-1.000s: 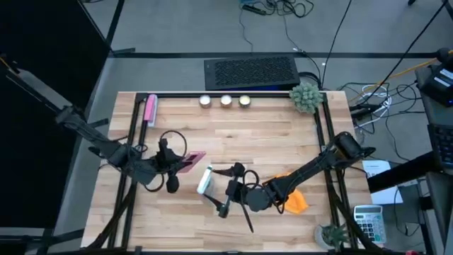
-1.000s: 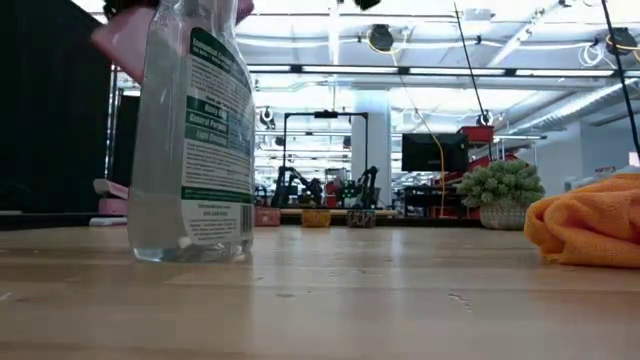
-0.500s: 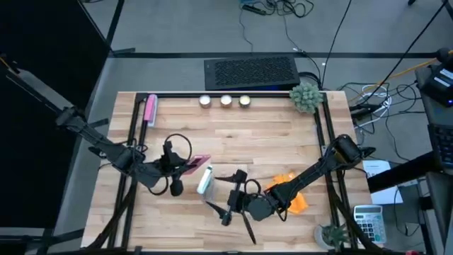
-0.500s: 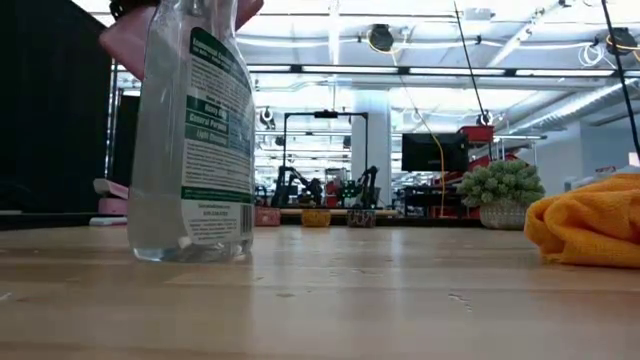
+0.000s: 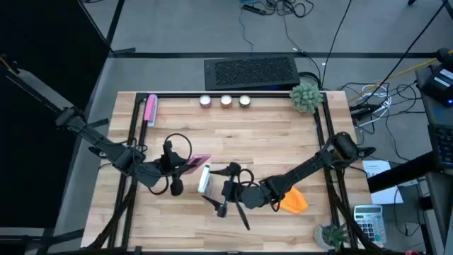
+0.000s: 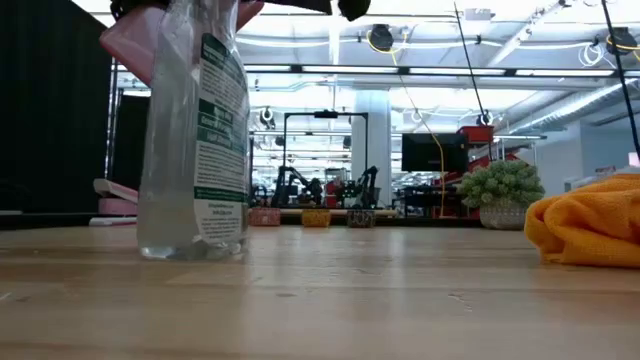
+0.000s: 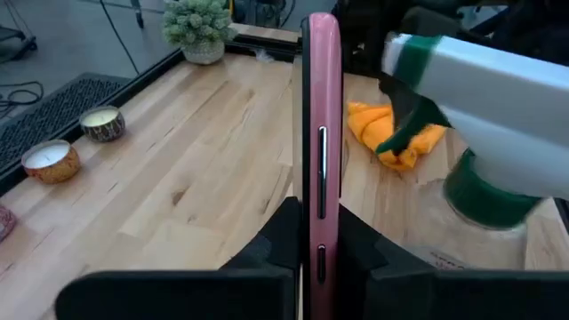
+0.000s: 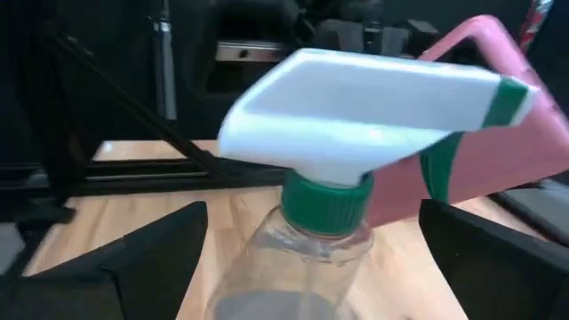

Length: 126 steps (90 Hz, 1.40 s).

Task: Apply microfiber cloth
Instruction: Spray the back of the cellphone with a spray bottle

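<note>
High view: left gripper [image 5: 185, 166] clamps pink phone [image 5: 192, 163]; right gripper [image 5: 225, 190] spread around spray bottle [image 5: 205, 180].

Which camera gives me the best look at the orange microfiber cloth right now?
The high view: the microfiber cloth lies crumpled on the table beside the right arm. The low view shows only its edge at the frame side, the left wrist view a part behind the spray bottle, the right wrist none.

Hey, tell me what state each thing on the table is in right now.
microfiber cloth: crumpled on the table, ungripped.
spray bottle: standing upright on the table.
phone: held on edge, off the table.
left end effector: shut on the phone.
right end effector: open, straddling the spray bottle.
</note>
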Tool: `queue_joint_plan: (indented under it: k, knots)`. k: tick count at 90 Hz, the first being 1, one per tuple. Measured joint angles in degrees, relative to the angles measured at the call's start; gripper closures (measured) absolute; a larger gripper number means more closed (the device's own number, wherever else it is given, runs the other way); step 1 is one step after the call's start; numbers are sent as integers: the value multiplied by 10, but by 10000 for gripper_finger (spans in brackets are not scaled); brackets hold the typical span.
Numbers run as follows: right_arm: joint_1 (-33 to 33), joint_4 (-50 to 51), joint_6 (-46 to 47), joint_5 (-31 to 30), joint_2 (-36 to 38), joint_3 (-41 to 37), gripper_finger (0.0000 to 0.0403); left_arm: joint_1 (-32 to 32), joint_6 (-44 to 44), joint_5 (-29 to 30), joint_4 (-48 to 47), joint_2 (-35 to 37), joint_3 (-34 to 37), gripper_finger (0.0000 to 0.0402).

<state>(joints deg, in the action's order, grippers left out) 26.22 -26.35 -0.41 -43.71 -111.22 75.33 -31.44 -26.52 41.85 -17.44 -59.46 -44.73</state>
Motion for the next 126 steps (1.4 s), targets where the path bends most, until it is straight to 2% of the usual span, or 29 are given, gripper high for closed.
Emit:
queue_joint_plan:
  k: [14, 28, 39, 53, 66, 77, 92, 102, 115, 126]
  knots:
    - [21, 0, -21, -23, 0, 0, 10, 0, 0, 0, 0, 0, 0, 391]
    - [40, 0, -35, -72, 1, 0, 10, 0, 0, 0, 0, 0, 0, 391]
    - [28, -7, -36, -96, 1, 0, 10, 0, 3, 0, 3, 0, 0, 391]
    - [-5, -26, -22, -30, 1, 0, 10, 0, 4, 0, 6, 0, 0, 391]
    - [-26, -26, -14, -14, 1, 0, 10, 1, 4, 0, 6, 0, 0, 391]
    - [-35, -25, -3, 44, 1, 0, 10, 11, 1, 0, 9, 0, 0, 391]
    - [-31, -22, -7, 47, 1, 0, 21, 35, 30, -4, 42, -5, 0, 391]
    - [-29, -21, -8, 48, 1, 0, 34, 64, 56, -43, 83, -5, 0, 391]
    - [-29, -21, -8, 49, 1, 0, 46, 99, 143, -123, 159, -5, 0, 391]
    - [-29, -21, -9, 49, 1, 0, 55, 128, 178, -233, 206, -5, 0, 391]
